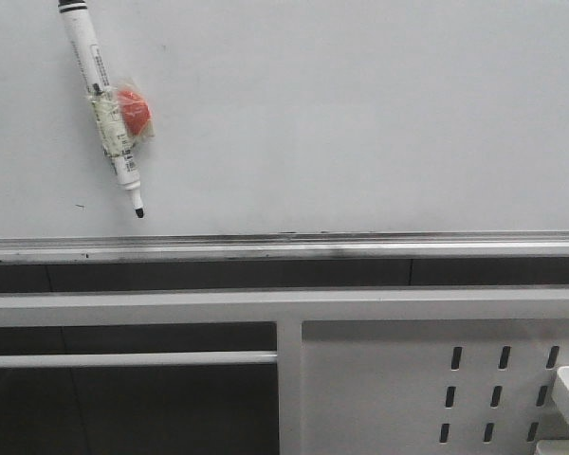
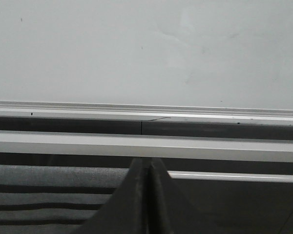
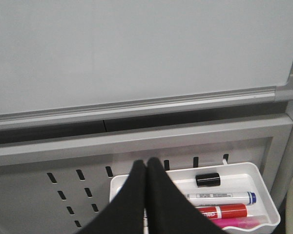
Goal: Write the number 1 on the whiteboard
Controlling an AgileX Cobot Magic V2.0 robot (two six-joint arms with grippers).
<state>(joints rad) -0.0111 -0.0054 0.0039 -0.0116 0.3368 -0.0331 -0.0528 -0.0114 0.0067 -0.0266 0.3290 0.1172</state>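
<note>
**Board blank, marker unclaimed: pickup step pending**

Pale whiteboard (image 1: 360, 114) fills the background of every view, its silver rail (image 1: 284, 246) running along the lower edge. No number 1 is on it; only a tiny dark speck at about 8 o'clock from centre in the front view. I judge the task to be at its opening step.

A black-tipped marker (image 1: 101, 104) hangs on the board at 10 o'clock in the front view, tilted, nib down, uncapped. An orange-red lump (image 1: 133, 111) is taped to its barrel, probably a magnet mount; I cannot confirm that.

Left gripper (image 2: 147, 195): fingers pressed together, holding nothing, low and facing the rail. Right gripper (image 3: 146, 195): likewise pinched together and empty, above a white tray (image 3: 263, 187) hooked to the slotted panel (image 3: 39, 190).

Tray contents: a black cap (image 3: 207, 180), a blue-ended marker (image 3: 219, 197), a red marker (image 3: 219, 211), something pink (image 3: 234, 224) beneath.

Next move, in my judgement: an arm must spread its fingers and take a marker, the left being nearer the one on the board. Nothing blocks that approach; the taped lump narrows where the barrel can be gripped.
</note>
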